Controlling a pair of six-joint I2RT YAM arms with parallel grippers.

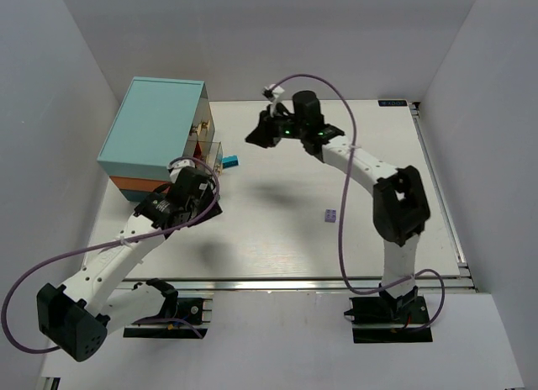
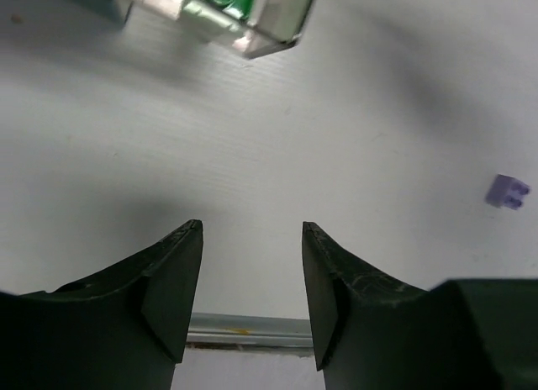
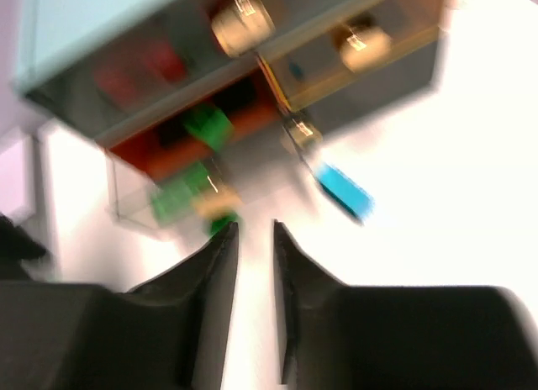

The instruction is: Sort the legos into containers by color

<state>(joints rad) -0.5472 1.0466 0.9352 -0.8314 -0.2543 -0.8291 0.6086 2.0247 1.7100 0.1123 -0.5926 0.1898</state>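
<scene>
Finding the cabinet (image 1: 155,125) sitting in the far left corner of the desk (image 1: 277,247), teal top up, with clear drawers (image 1: 208,150) pulled out of its front toward the desk's middle. Making out, in the blurred right wrist view, red legos (image 3: 139,66) lying in a drawer just beneath the teal top and green legos (image 3: 206,125) lying in one lower down, with more green in the clear drawer (image 3: 160,205) drawn out furthest; not managing to tell what the amber-tinted drawers (image 3: 361,50) beside them are holding. Spotting a cyan lego (image 1: 229,162) lying on the desk just beside the drawer fronts, apart from the right pincer (image 1: 256,138) hovering to its right near the far edge; from the right wrist, seeing it ahead and right of the fingertips, not touching. Reading the right pincer as nearly clenched, only a slim gap showing between its jaws and nothing in it. Spotting a pale purple lego (image 1: 330,214) lying alone right of the desk's middle, well apart from both pincers. Reading the left pincer (image 2: 252,230) as released, jaws standing wide over bare desk, gripping nothing. Getting from the left wrist view a drawer corner with green legos inside and the purple one near its right edge; getting the red legos only from the right wrist; getting the whole cabinet only from above.
</scene>
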